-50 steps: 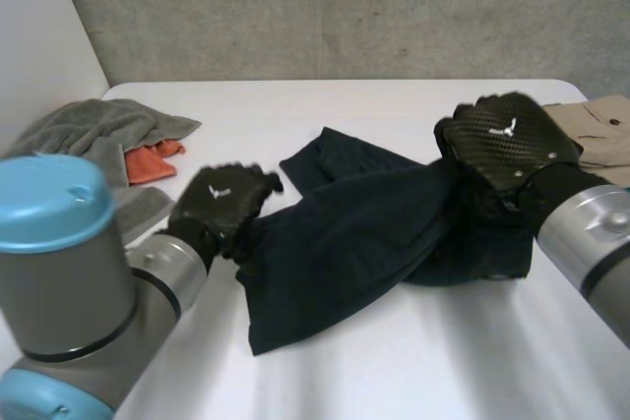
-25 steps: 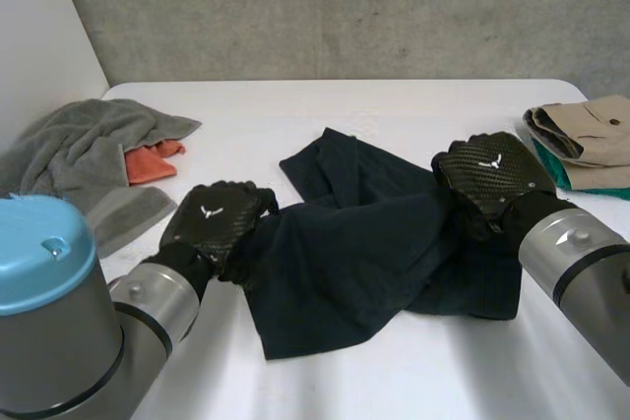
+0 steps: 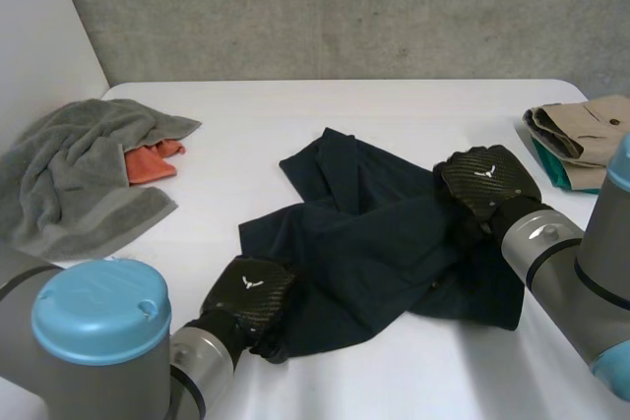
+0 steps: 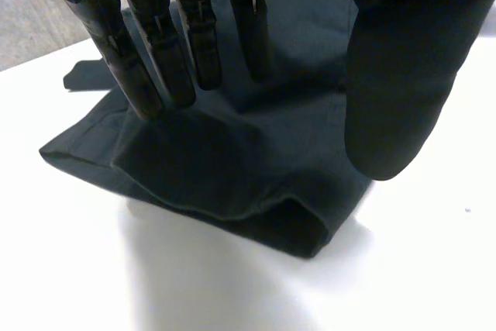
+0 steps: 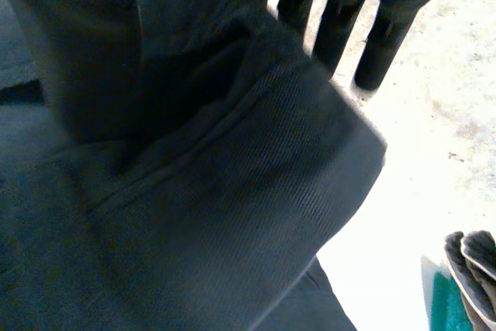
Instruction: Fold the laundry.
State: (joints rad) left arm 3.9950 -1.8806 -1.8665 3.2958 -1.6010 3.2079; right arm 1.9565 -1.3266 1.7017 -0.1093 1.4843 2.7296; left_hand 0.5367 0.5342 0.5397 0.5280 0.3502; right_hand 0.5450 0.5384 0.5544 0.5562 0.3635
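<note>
Laundry in work: one dark navy cloth garment [image 3: 379, 243], loosely spread with a doubled fold across it, lying at the middle of the white table [image 3: 295, 115].
Hands counted: two, both on that garment.
Left hand [image 3: 251, 287]: palm down on the garment's near-left corner. In the left wrist view its fingers [image 4: 128, 60] run straight with tips pressed onto the dark cloth [image 4: 225, 160]. The thumb stands apart to the side, so the hand is wide and grips nothing.
Near-left corner: cloth is doubled there, a rolled edge lying under the palm.
Right hand [image 3: 487, 179]: on the garment's right edge, knuckles up. In the right wrist view a raised fold of the cloth [image 5: 232, 191] sits between the thumb [image 5: 77, 52] and the fingers, which stand open and don't pinch it.
Far-left pile: one rumpled grey terry towel [image 3: 79, 164], with one small orange cloth [image 3: 153, 162] tucked against its right side; well apart from the garment.
Far-right stack: two items, one folded beige garment [image 3: 586, 130] lying on one teal cloth [image 3: 553, 169], at the table's right edge.
Backdrop: one grey concrete wall [image 3: 345, 7] behind the table.
</note>
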